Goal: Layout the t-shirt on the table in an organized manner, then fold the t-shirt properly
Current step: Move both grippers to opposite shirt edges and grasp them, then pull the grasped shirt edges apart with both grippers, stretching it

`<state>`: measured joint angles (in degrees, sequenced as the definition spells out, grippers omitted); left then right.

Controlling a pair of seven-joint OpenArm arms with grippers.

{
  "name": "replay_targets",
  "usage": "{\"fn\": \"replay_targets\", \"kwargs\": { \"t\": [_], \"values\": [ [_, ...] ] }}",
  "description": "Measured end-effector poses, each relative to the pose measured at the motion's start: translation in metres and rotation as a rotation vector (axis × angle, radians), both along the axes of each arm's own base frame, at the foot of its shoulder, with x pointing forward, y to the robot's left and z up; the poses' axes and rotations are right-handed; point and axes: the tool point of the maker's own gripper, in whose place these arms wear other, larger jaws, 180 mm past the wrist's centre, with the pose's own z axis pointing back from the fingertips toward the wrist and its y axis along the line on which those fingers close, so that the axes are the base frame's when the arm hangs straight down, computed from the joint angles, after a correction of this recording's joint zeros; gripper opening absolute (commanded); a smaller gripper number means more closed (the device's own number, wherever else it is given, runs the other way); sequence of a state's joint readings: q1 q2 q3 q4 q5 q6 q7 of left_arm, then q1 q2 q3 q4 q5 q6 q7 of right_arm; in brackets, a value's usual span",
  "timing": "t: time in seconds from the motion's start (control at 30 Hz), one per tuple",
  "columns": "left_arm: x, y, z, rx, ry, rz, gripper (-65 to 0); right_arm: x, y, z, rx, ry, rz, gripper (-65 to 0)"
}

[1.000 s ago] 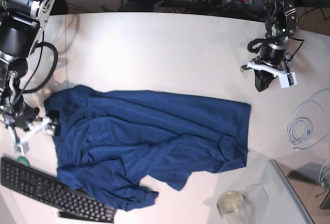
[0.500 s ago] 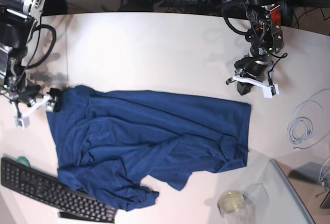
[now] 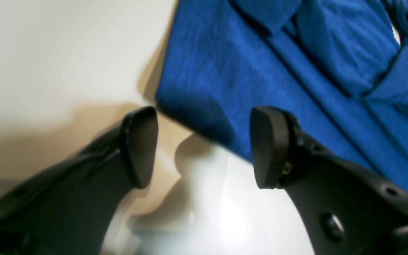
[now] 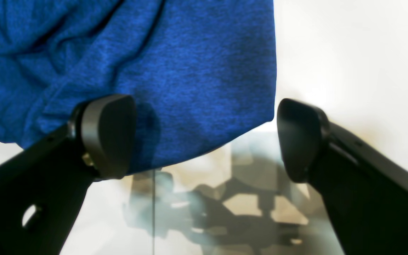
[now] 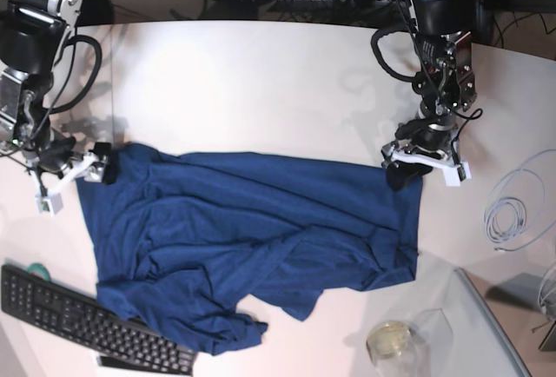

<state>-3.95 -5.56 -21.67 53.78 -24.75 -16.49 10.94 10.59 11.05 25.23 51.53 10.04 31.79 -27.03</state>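
Observation:
The dark navy t-shirt (image 5: 252,238) lies rumpled across the middle of the white table (image 5: 261,90), with creases and a bunched lower edge. My left gripper (image 5: 413,169) hangs at the shirt's upper right corner. In the left wrist view that gripper (image 3: 204,148) is open, and the t-shirt's (image 3: 260,71) corner edge lies just beyond and between its fingertips, ungripped. My right gripper (image 5: 95,171) sits at the shirt's upper left corner. The right wrist view shows it (image 4: 204,138) wide open over the t-shirt's (image 4: 172,71) hem corner.
A black keyboard (image 5: 87,320) lies at the front left, touching the shirt's lower edge. A glass jar (image 5: 388,340) and a grey translucent tray (image 5: 486,325) stand at the front right. A coiled white cable (image 5: 512,212) lies right of the shirt.
My left arm has come down from the back right to the shirt's upper right corner and its jaws have opened. My right gripper has moved up to the upper left corner.

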Motion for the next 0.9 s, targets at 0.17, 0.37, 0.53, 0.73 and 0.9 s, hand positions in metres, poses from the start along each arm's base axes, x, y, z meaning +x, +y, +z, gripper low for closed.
{"fn": "replay_targets", "kwargs": {
  "t": [0.17,0.37,0.53,0.73,0.9],
  "values": [
    [0.018,-0.004,-0.006,-0.042,0.011,0.016,-43.8,0.0,0.004,-0.001,0.007,0.002,0.004,-17.4],
    [0.01,-0.01,0.0,-0.008,0.03,-0.027,-65.0,-0.007,0.017,-0.006,0.023,0.051,0.027,-63.5],
    [0.002,0.004,0.048,0.09,-0.09,-0.052,-65.0,-0.016,0.003,0.021,-0.088,0.063,0.082,-65.0],
    [0.001,0.018,0.096,0.127,-0.103,-0.063,-65.0,-0.027,0.008,0.078,-0.238,0.062,0.153,-64.5],
    [0.016,0.043,0.127,0.171,-0.148,-0.02,-65.0,-0.009,0.011,0.123,-0.318,0.003,0.168,-64.5]
  ]
}}
